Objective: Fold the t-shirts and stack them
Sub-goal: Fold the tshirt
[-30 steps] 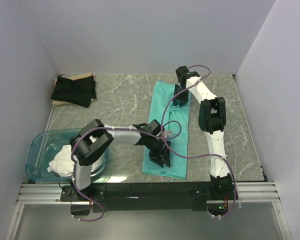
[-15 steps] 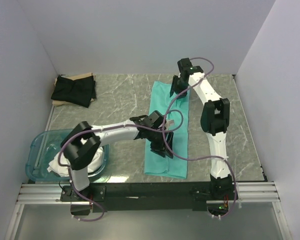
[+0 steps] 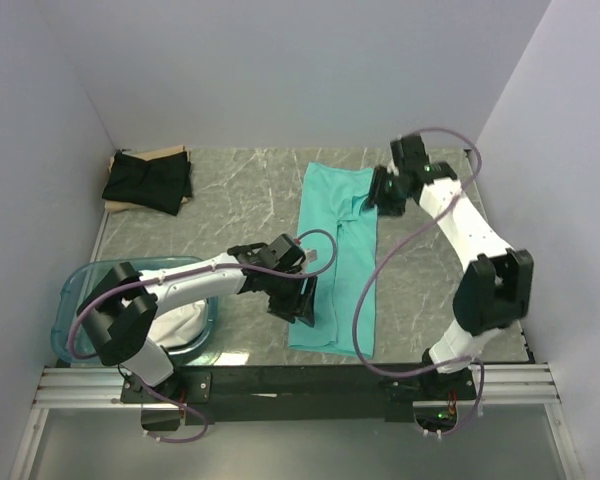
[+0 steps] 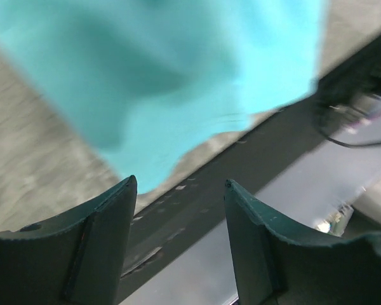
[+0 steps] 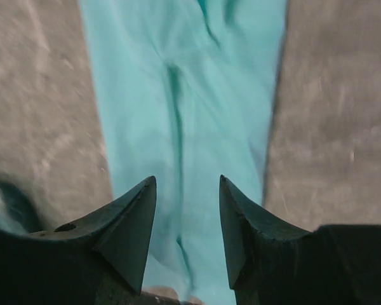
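Note:
The mint-teal t-shirt (image 3: pixel 336 250) lies folded into a long narrow strip down the middle of the table; it also shows in the left wrist view (image 4: pixel 178 70) and the right wrist view (image 5: pixel 184 101). My left gripper (image 3: pixel 298 305) is open and empty at the strip's near left edge. My right gripper (image 3: pixel 380 195) is open and empty above the strip's far right edge. A black t-shirt (image 3: pixel 148 180) lies folded at the far left. White t-shirts (image 3: pixel 130 325) sit in the blue tub.
The translucent blue tub (image 3: pixel 75 290) stands at the near left. A tan cardboard sheet (image 3: pixel 160 153) lies under the black shirt. The black frame rail (image 3: pixel 300 380) runs along the table's near edge. Walls close in the sides and back.
Both grippers have let go of the teal shirt. My left gripper has drawn back left to the strip's near edge. My right arm has lifted, above the far end.

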Available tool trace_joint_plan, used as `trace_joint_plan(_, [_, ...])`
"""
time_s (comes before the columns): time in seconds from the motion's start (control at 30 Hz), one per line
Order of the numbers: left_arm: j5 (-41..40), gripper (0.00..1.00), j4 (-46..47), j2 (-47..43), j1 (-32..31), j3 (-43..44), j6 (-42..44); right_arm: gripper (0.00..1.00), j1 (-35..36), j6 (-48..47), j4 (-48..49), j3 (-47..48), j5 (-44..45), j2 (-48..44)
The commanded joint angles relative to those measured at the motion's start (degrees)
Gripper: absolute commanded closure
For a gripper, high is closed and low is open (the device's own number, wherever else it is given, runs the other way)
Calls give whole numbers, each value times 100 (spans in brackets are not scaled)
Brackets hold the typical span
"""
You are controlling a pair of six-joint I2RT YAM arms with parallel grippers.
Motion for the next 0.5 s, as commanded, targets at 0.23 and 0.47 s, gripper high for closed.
trace_joint_plan(0.23, [-249,36,55,-492,303,-739,-303,49,593,709,452,-3991,-161,-2790])
trace_joint_plan(0.47, [75,34,222,-237,382,-757,-189,49,1402,1431,285,-5241,-187,-3689])
